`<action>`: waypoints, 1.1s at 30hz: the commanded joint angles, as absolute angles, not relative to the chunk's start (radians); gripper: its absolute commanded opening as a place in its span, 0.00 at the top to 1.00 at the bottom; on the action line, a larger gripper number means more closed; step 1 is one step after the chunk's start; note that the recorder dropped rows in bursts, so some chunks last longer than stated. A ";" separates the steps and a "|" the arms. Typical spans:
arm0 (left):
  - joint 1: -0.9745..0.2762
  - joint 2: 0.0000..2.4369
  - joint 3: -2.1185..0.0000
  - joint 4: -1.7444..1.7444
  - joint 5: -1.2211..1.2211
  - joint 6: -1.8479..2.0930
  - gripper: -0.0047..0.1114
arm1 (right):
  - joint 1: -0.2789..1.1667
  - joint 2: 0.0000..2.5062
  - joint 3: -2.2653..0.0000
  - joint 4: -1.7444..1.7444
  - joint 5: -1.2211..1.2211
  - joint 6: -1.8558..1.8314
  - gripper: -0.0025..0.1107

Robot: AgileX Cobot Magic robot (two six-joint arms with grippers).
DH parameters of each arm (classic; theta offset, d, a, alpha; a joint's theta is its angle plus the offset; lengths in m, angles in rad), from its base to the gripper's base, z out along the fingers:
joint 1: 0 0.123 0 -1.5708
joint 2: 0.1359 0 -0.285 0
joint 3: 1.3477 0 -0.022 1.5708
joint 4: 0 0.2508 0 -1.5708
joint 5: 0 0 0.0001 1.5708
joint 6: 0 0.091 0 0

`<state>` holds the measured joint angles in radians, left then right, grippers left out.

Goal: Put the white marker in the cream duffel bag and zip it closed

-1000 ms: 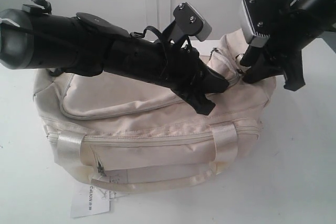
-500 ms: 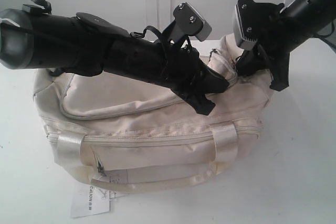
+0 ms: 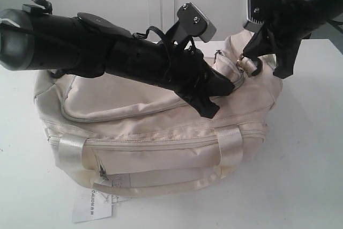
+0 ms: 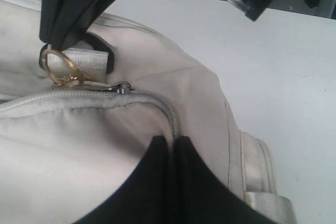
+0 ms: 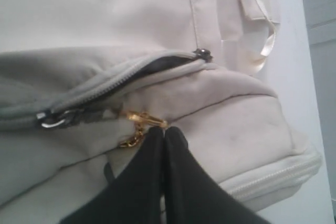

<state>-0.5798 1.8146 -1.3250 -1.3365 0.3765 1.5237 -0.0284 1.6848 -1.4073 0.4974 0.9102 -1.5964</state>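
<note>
The white paper tag (image 3: 92, 206) on the cream duffel bag (image 3: 161, 116) bears unreadably small print.

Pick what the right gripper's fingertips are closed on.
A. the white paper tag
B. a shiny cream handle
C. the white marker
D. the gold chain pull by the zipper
D: in the right wrist view the right gripper is shut on the gold chain pull at the end of the cream duffel bag.
</note>
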 commanded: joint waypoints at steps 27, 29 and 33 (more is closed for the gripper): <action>-0.582 1.803 -1.329 -1.352 0.421 1.521 0.96 | -0.031 1.688 -1.405 0.452 1.028 -1.787 0.56; -0.582 1.803 -1.329 -1.352 0.421 1.521 0.96 | -0.031 1.688 -1.405 0.452 1.012 -1.829 0.56; -0.582 1.803 -1.329 -1.352 0.421 1.521 0.96 | -0.031 1.691 -1.405 0.443 1.061 -1.924 0.56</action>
<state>-0.5798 1.8146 -1.3250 -1.3346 0.3886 1.5237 -0.0284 1.6866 -1.4073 0.4478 1.0278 -1.8541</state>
